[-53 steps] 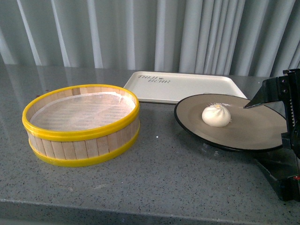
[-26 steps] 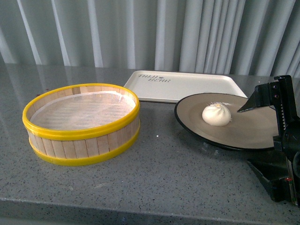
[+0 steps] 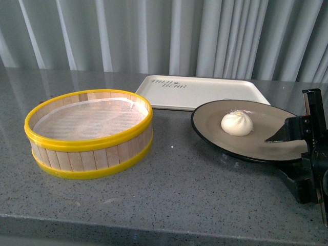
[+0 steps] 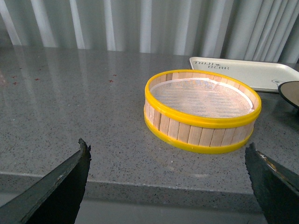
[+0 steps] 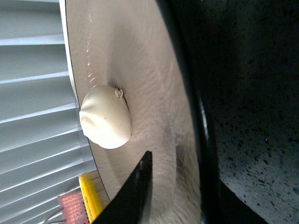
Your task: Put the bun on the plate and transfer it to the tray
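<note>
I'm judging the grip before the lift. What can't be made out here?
Whether the right tool clamps the plate: front view, contact hidden under the plate; right wrist view too close.
Near right corner of the tray: front view, behind the plate.
Its lettering: too small.

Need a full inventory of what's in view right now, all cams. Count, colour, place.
bun: 1, white with pleated top, on the plate, toward its far side
plate: 1, grey-brown inside with black rim, on the counter at right, in front of the tray
tray: 1, cream-white with dark lettering, far side of the counter, nothing on it
steamer basket: 1, wooden wall with yellow rims, pale liner inside, at left on the counter
counter: 1, speckled grey, under everything
curtain: 1, pale grey pleats, behind the counter
right gripper: 1, black, straddling the plate's near right rim, one finger above and one below; contact unclear
left gripper: 1, black, open wide, holding nothing, facing the steamer basket
</note>
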